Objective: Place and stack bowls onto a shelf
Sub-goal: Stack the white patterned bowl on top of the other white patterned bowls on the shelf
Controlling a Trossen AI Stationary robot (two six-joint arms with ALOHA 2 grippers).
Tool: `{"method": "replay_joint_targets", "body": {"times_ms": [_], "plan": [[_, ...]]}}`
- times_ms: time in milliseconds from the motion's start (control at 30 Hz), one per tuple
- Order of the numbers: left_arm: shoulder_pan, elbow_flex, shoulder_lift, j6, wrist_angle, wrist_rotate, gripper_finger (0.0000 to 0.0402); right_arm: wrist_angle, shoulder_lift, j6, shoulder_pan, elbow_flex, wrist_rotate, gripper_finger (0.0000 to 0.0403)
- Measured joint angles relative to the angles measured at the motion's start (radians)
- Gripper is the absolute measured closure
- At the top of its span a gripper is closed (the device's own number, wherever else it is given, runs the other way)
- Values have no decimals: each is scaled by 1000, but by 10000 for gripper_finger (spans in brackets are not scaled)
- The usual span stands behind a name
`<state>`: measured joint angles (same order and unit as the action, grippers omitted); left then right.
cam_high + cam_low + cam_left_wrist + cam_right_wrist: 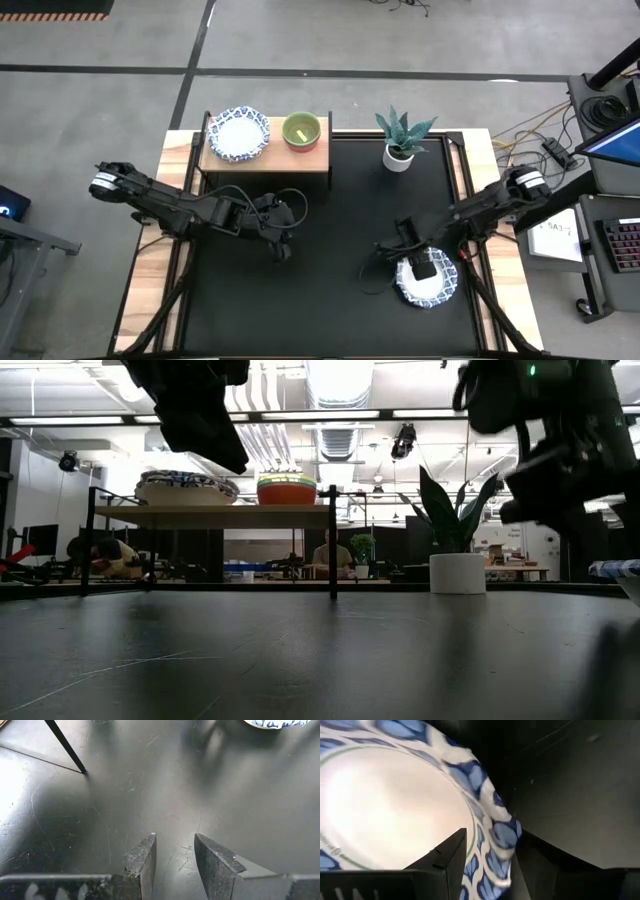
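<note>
The high view looks straight down on the table (330, 250). The low view faces level across it toward the shelf (225, 515), which both share. Each wrist view looks close at the tabletop.

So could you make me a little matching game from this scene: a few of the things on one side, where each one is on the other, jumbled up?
Things:
1. yellow-green bowl
2. blue-rimmed bowl on the shelf
3. blue-rimmed bowl in the right claw
4. potted plant

Places:
A. low on the black tabletop, one claw finger inside it
B. on the shelf, toward its left end
C. on the tabletop, just right of the shelf
D. on the shelf, toward its right end

Pairs: 1-D, 2-B, 3-A, 4-C
</note>
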<state>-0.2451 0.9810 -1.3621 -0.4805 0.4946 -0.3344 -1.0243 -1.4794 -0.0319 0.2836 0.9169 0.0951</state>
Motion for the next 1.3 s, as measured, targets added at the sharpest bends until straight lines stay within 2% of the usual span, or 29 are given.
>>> {"method": "replay_joint_targets", "body": {"times_ms": [167,233,367,400,567,733,1000,1200,1300], "plan": [[0,0,0,0,-7,-21,287,12,-82,30,0,-2,13,261],[0,0,0,0,-18,-25,287,13,-102,56,-3,3,18,287],[0,0,0,0,-50,-26,287,11,-122,109,-21,34,54,371],[0,0,0,0,-58,-26,287,12,-122,122,-27,44,64,381],[0,0,0,12,-77,-35,287,59,-97,144,-75,125,54,393],[0,0,0,15,-106,-44,287,188,-74,161,-124,217,-40,394],[-3,-2,-4,-3,-136,-60,287,609,-75,201,-158,255,-181,394],[-12,-2,-4,-11,-125,-60,287,784,-80,166,-158,236,-448,394],[-11,-2,-5,-37,-124,-67,285,793,-82,154,-159,235,-521,394]]}}
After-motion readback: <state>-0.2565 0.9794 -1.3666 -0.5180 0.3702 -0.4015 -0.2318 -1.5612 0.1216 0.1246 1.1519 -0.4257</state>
